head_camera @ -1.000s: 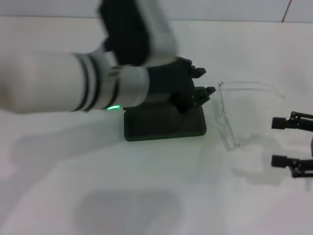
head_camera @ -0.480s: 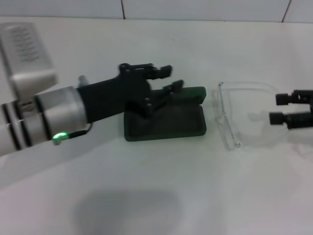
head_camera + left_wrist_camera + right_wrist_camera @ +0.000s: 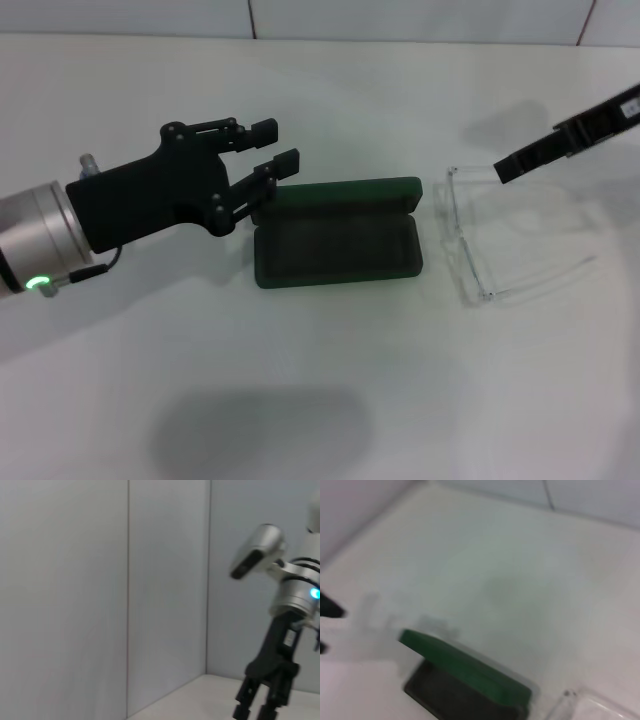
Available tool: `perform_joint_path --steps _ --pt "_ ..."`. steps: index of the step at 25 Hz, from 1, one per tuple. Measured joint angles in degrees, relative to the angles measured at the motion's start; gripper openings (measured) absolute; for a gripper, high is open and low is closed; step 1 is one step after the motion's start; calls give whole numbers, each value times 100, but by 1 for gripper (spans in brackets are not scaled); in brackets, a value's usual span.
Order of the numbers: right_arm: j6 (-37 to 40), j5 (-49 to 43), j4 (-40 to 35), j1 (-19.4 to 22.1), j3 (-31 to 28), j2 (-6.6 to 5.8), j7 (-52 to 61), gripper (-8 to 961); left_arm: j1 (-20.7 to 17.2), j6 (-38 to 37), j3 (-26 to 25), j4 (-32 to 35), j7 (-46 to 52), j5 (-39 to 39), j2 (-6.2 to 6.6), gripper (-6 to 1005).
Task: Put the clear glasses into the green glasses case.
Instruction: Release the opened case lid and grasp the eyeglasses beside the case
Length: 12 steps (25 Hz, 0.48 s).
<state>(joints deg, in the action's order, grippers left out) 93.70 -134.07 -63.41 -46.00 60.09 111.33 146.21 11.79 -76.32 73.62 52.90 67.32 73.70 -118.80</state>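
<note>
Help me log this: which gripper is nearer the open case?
The left gripper, open, just beside the green glasses case; the right gripper hangs farther off, above the clear glasses.

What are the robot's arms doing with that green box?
The green glasses case lies open on the white table, lid up. The left pincer, open and empty, hangs beside the case's left end. The clear glasses lie on the table to the right of the case, not yet inside it. The right pincer reaches in above the glasses' far side; it is not touching them yet.
</note>
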Motion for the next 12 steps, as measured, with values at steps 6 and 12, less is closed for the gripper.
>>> perform_joint_path --steps 6,12 --pt "152 -753 170 -817 569 148 1173 790 314 -297 -365 -36 400 535 129 454" --pt "60 -1212 329 -961 977 437 1606 764 431 -351 -458 -390 217 601 135 469"
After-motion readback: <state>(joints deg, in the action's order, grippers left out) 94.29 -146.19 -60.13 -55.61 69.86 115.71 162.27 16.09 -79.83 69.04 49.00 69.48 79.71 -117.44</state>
